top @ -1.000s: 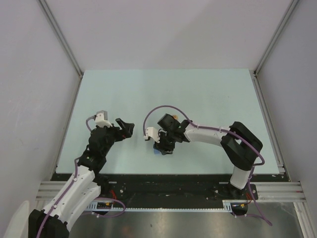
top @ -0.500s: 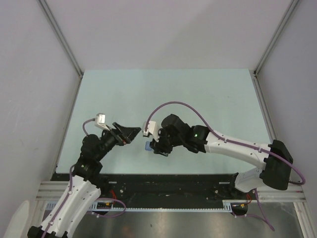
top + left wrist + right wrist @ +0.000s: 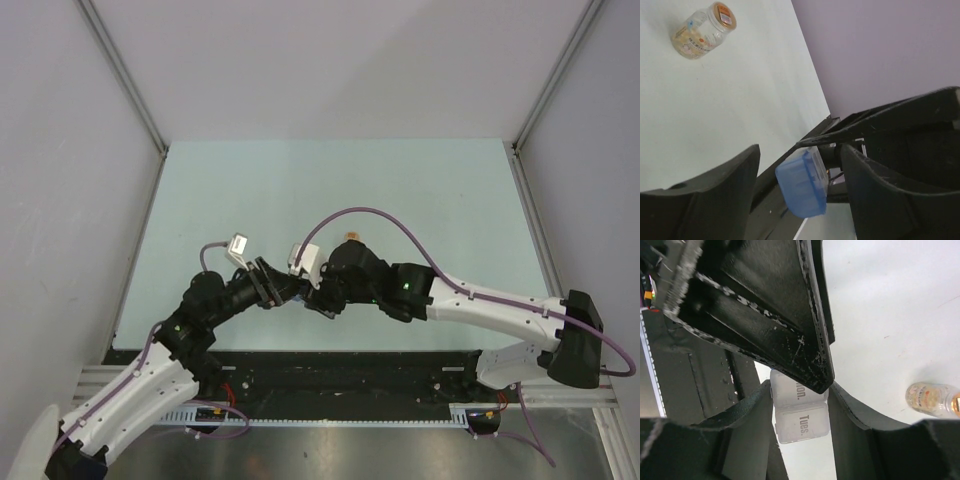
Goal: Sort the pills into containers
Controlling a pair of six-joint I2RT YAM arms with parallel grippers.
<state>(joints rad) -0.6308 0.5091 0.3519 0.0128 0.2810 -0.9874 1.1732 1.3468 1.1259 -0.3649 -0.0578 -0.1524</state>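
Note:
My right gripper (image 3: pixel 801 407) is shut on a small pill box (image 3: pixel 802 422), one of the containers. The box has translucent lids marked "Mon." and "Tues." and shows a blue underside (image 3: pixel 801 184) in the left wrist view. It is held above the table near the front middle. My left gripper (image 3: pixel 800 156) straddles the same box, with a gap still showing on one side. In the top view both grippers (image 3: pixel 298 292) meet there. A clear jar (image 3: pixel 352 238) with an orange cap and tan contents stands upright behind them. I see no loose pills.
The pale green table (image 3: pixel 420 190) is walled by grey panels with metal rails on the left, right and back. The black front rail (image 3: pixel 340 365) with both arm bases runs just in front of the grippers. The right arm's purple cable (image 3: pixel 360 213) arcs over the jar.
My left arm has swung right until its jaws surround the box, and they have narrowed. The right arm has risen, still holding the box.

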